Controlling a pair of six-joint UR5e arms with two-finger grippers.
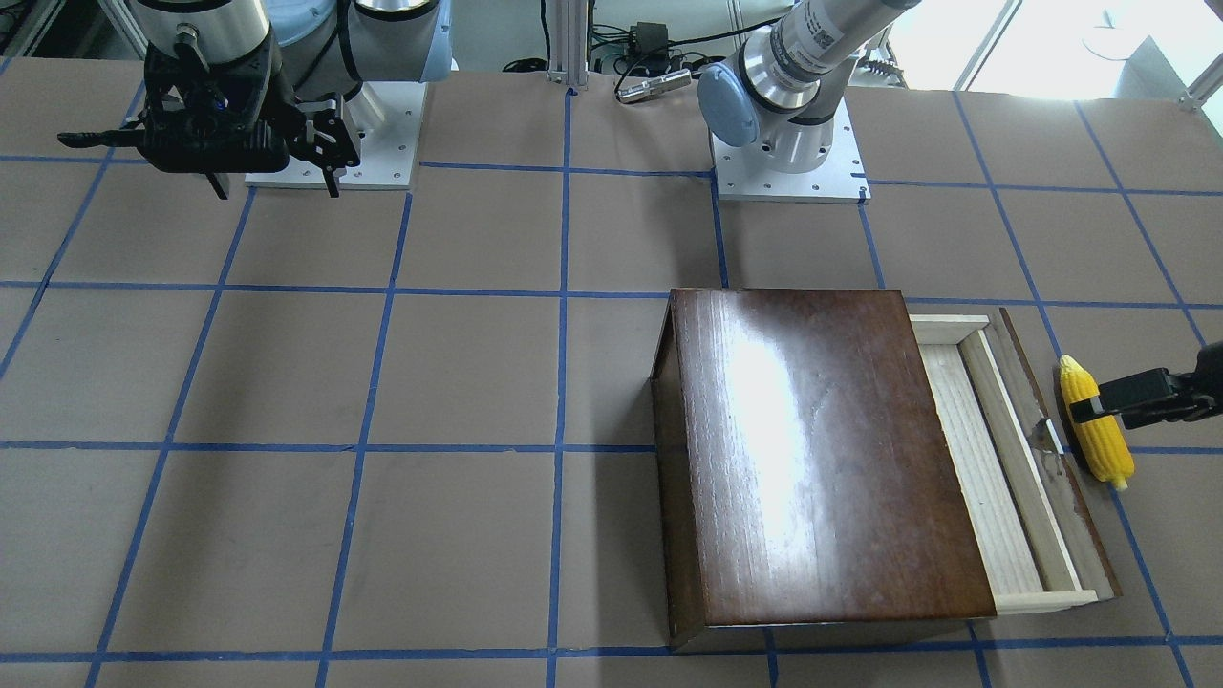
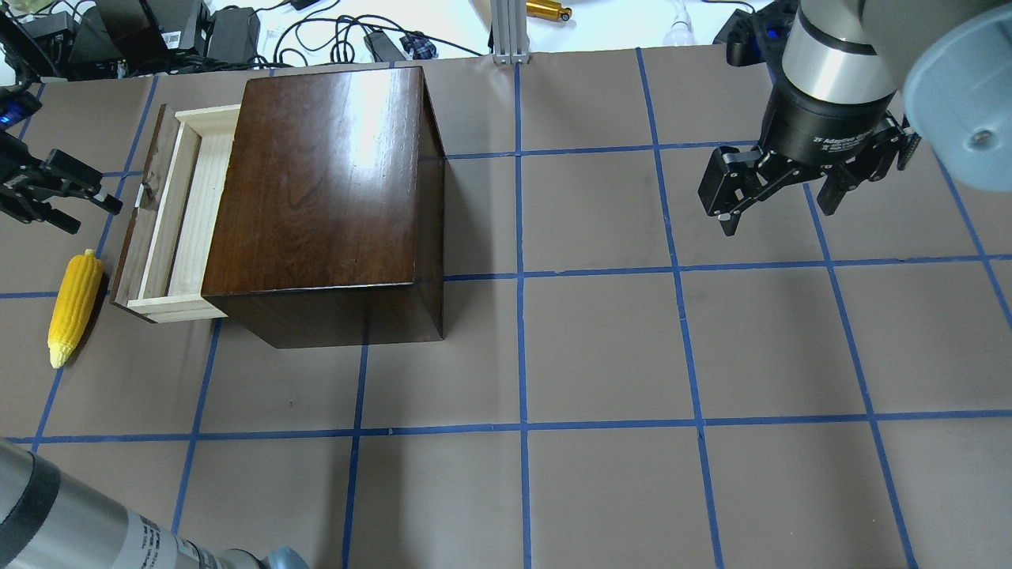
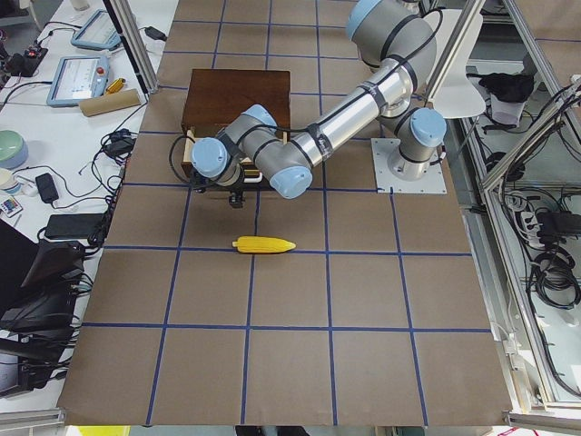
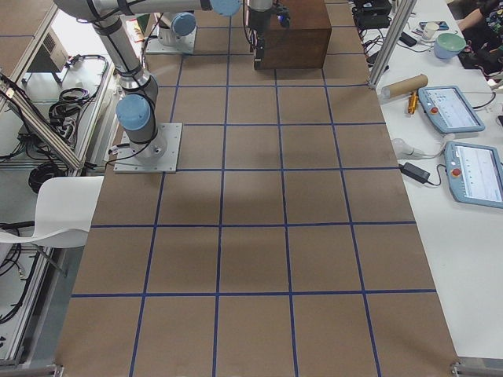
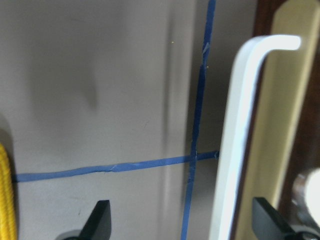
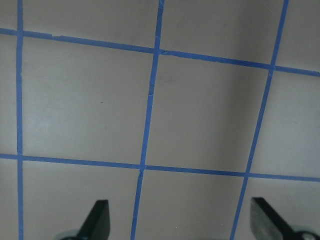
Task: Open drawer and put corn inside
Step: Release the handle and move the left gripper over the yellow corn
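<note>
The drawer [image 1: 984,478] stands pulled partway out of the dark-brown box [image 1: 812,459], with its pale inside showing in the overhead view [image 2: 186,213]. The yellow corn [image 1: 1096,420] lies on the table just outside the drawer's dark front panel; it also shows in the overhead view [image 2: 75,308] and the left side view [image 3: 263,244]. My left gripper [image 2: 95,217] is open and empty, low beside the small metal pull [image 2: 146,194] and past the corn's thick end. In its wrist view [image 5: 182,220] the drawer edge [image 5: 230,150] is on the right and the corn [image 5: 4,200] on the left. My right gripper [image 2: 779,213] hangs open and empty, far from the box.
The table is brown paper with a blue tape grid. The arm bases [image 1: 788,162] [image 1: 334,143] stand at the robot's edge. Cables and power bricks [image 2: 158,32] lie beyond the box. Tablets [image 4: 452,106] sit on a side table.
</note>
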